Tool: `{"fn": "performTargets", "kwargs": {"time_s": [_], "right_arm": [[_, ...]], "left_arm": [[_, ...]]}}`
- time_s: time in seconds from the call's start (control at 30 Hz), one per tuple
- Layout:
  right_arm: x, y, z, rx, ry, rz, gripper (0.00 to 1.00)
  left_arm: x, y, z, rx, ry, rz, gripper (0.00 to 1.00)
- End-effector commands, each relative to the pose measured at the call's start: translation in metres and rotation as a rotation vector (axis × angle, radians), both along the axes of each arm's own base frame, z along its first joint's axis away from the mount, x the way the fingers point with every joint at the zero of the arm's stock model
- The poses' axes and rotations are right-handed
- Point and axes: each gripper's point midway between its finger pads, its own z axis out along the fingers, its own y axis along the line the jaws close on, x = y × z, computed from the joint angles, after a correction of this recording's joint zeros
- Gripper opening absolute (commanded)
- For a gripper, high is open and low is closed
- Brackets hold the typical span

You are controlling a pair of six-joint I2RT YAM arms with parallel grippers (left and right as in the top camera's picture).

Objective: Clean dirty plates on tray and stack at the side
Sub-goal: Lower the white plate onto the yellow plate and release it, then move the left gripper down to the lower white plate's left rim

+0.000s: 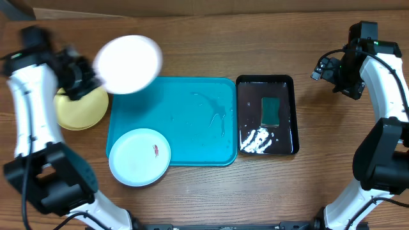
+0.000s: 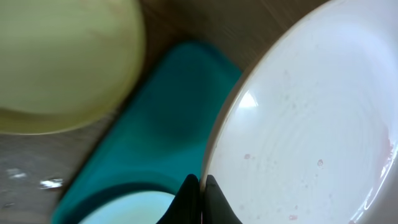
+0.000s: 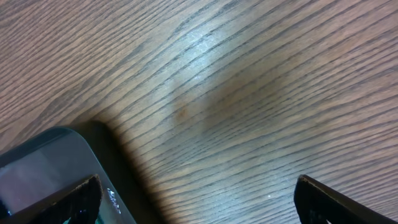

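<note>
The tray (image 1: pixel 192 121) lies in the middle of the surface (image 1: pixel 192 191). Just beside its right edge lies the smaller tray (image 1: pixel 293 115), with a sponge (image 1: pixel 270 110) in its middle and foam (image 1: pixel 257 139) in its near left part. A trail of liquid (image 1: pixel 214 114) lies in the tray's far right part. One plate (image 1: pixel 139 156) sits on the tray's near left corner, reaching over the rim. Another plate (image 1: pixel 80 110) rests on the surface left of the tray's far corner. The held plate (image 1: pixel 128 64) hangs above that far left corner, the left claw (image 1: pixel 96 80) at its left edge. The right claw (image 1: pixel 323 67) is over bare surface, far and right of the smaller tray.
</note>
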Motion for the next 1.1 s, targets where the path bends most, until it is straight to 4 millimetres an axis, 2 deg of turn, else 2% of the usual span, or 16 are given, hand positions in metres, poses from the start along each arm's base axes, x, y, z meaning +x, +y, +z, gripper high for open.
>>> {"fn": "performTargets", "kwargs": {"time_s": [0.0, 0.1, 0.23, 0.37, 0.6, 0.77, 0.8, 0.87, 0.9, 0.97, 1.07], "right_arm": [[0.003, -0.001, 0.009, 0.001, -0.029, -0.005, 1.0], [0.003, -0.001, 0.009, 0.001, -0.029, -0.005, 1.0], [0.003, -0.001, 0.009, 0.001, -0.029, -0.005, 1.0], [0.003, -0.001, 0.009, 0.001, -0.029, -0.005, 1.0], [0.003, -0.001, 0.009, 0.001, -0.029, -0.005, 1.0], [0.003, -0.001, 0.009, 0.001, -0.029, -0.005, 1.0], [0.003, -0.001, 0.009, 0.001, -0.029, -0.005, 1.0], [0.003, -0.001, 0.009, 0.001, -0.029, -0.005, 1.0], [0.003, -0.001, 0.009, 0.001, -0.029, -0.005, 1.0], [0.003, -0.001, 0.009, 0.001, -0.029, -0.005, 1.0], [0.003, -0.001, 0.009, 0.001, -0.029, -0.005, 1.0]], "left_arm": [[-0.033, 0.059, -0.022, 0.036, 0.09, 0.17, 0.04], [-0.061, 0.1, -0.044, 0.056, 0.152, 0.315, 0.04], [-0.091, 0.132, -0.076, 0.044, 0.195, 0.467, 0.04], [-0.104, 0.147, -0.1, 0.045, 0.184, 0.521, 0.04], [-0.096, 0.149, -0.107, 0.074, 0.15, 0.508, 0.06], [-0.088, 0.151, -0.105, 0.09, 0.125, 0.5, 0.26], [-0.088, 0.151, -0.105, 0.092, 0.122, 0.5, 0.35], [-0.087, 0.151, -0.105, 0.088, 0.12, 0.499, 0.66], [-0.087, 0.147, -0.105, 0.07, 0.118, 0.494, 0.75], [-0.082, 0.137, -0.103, 0.013, 0.101, 0.478, 0.8], [-0.078, 0.11, -0.098, -0.108, 0.091, 0.427, 0.78]]}}
